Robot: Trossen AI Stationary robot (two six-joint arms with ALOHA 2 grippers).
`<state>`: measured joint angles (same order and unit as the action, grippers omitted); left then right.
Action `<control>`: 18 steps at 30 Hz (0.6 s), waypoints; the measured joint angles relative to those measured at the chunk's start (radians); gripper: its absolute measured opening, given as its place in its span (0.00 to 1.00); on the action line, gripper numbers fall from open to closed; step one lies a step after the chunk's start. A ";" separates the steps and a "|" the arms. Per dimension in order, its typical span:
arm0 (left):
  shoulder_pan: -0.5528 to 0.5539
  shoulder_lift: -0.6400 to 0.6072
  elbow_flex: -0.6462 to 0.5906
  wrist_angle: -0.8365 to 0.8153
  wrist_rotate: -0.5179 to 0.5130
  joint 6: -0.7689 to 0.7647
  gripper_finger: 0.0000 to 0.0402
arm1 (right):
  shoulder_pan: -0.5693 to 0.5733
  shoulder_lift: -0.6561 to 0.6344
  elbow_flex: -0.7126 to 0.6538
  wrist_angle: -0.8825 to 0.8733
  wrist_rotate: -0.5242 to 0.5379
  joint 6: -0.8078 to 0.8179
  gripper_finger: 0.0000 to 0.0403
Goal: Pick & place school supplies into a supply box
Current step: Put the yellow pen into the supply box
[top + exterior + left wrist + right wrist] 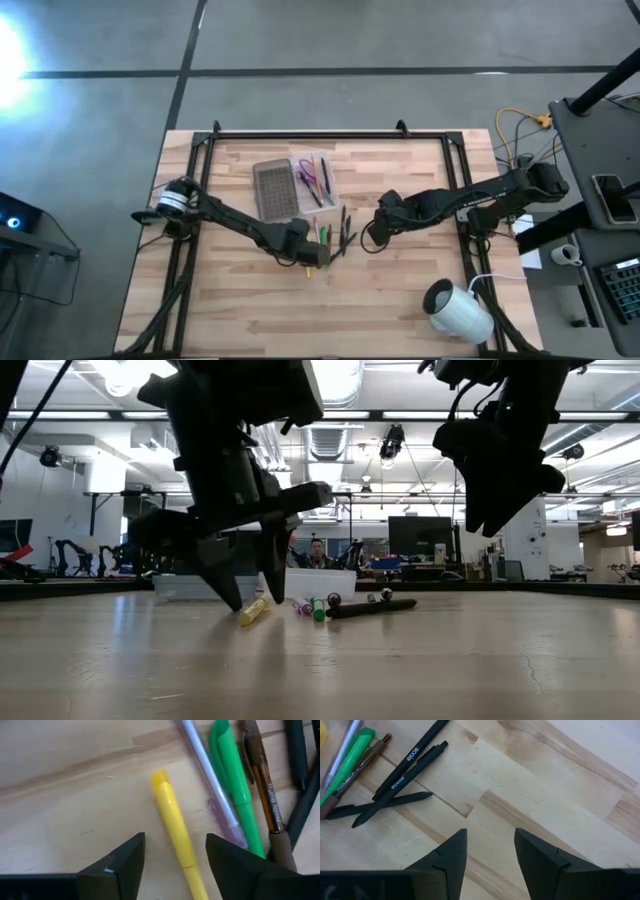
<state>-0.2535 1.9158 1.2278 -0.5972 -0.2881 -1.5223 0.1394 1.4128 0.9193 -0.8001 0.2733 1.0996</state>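
Left wrist view: I'm straddling the yellow pen (175, 827) with the left gripper (175, 865) half open. Closing off-centre risks dragging the purple pen (212, 785) lying just beside it. Right gripper (490, 855) is hovering open nearby.

High cam looked straight down over the whole table (400, 300). Low cam sat at tabletop level, facing the room behind. Both wrist cams pointed close down at the wood; left and right wrist views shared the green pen (235, 785) and dark pens (405, 765).
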 joint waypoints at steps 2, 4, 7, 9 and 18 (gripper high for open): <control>0.000 0.006 0.017 -0.005 0.001 -0.002 0.44 | 0.000 0.000 -0.001 0.002 0.000 0.000 0.38; 0.001 0.011 0.030 -0.010 -0.005 -0.002 0.41 | 0.000 0.000 -0.002 0.003 0.000 0.001 0.38; 0.000 0.011 0.031 -0.033 -0.005 0.019 0.34 | 0.000 0.000 -0.002 0.003 0.000 0.001 0.38; 0.000 0.011 0.022 -0.037 -0.002 0.021 0.30 | 0.000 0.000 -0.002 0.003 0.000 0.001 0.38; 0.000 0.009 0.010 -0.066 0.003 0.022 0.08 | 0.000 0.000 -0.002 0.004 0.000 0.008 0.38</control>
<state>-0.2531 1.9249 1.2381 -0.6632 -0.2848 -1.5002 0.1394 1.4128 0.9176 -0.7962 0.2731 1.1076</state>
